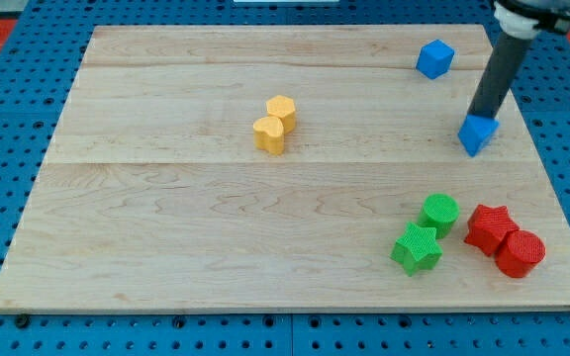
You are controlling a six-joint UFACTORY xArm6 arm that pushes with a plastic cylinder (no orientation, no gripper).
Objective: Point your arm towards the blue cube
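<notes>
The blue cube (434,58) sits near the view's top right on the wooden board (166,218). A second blue block (477,134), shape unclear, lies below and to the right of it. My tip (477,119) is at the top of that second blue block, touching it or just behind it, well below and right of the cube. The dark rod rises from there to the view's top right corner.
Two yellow blocks (275,125) touch each other at the board's upper middle. At the lower right are a green cylinder (440,212), a green star (417,247), a red star (489,226) and a red cylinder (520,253). A blue pegboard surrounds the board.
</notes>
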